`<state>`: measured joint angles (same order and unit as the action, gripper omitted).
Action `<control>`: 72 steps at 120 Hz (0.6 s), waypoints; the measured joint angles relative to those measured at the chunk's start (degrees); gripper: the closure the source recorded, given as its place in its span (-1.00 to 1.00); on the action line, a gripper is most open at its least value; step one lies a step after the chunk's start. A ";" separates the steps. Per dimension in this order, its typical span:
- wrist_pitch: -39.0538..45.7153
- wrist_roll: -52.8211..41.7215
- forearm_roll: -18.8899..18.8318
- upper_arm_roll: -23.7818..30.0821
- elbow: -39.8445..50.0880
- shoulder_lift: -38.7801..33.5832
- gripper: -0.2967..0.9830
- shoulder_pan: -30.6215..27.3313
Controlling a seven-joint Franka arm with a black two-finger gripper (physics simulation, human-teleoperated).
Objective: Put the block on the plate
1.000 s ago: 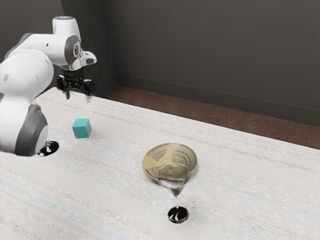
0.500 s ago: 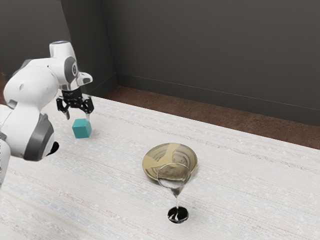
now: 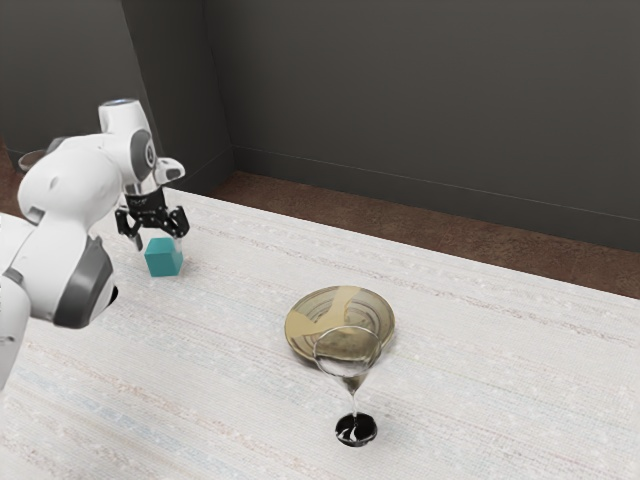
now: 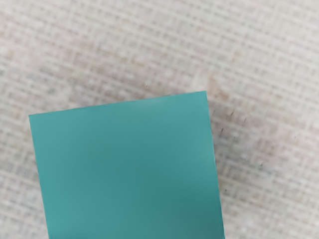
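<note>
In the exterior view my gripper (image 3: 158,243) is low over the table with its fingers spread wide and open, at the top of the teal block (image 3: 163,258). One fingertip is partly hidden behind the block. The block rests flat on the table. A round, shallow plate (image 3: 306,327) with a tan and grey pattern lies off toward the exterior view's right, with nothing on it. Seen from my hand, the block (image 4: 130,172) is large and close, turned slightly, on the woven surface.
A stemmed glass (image 3: 355,397) with a black foot stands in front of the plate, overlapping it in the exterior view. Another black foot (image 3: 113,295) peeks out beside the arm, mostly hidden. The pale table (image 3: 480,370) stretches toward the exterior view's right.
My gripper has come down from well above the table to the block, its fingers staying apart. The block, plate and front glass have not moved.
</note>
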<state>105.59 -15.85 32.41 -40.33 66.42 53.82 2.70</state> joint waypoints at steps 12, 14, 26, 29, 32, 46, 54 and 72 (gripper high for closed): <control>0.91 -0.25 0.16 0.36 -0.10 0.59 -0.54 -0.15; 1.08 -0.29 0.18 0.43 -0.07 0.67 -0.54 -0.17; 2.14 -0.49 0.66 0.66 0.05 1.37 -0.54 -0.30; 2.39 -0.53 0.75 0.68 0.07 1.49 -0.54 -0.33; 2.63 -0.57 0.83 0.69 0.06 1.58 -0.54 -0.39; 3.59 -0.75 1.04 0.81 -0.15 2.05 -0.48 -0.58; 4.11 -0.84 1.09 0.86 -0.05 2.21 -0.38 -0.65; 5.20 -0.98 1.12 0.93 -0.02 2.46 -0.14 -0.62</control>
<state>110.79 -16.83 33.52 -39.40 66.40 56.28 2.08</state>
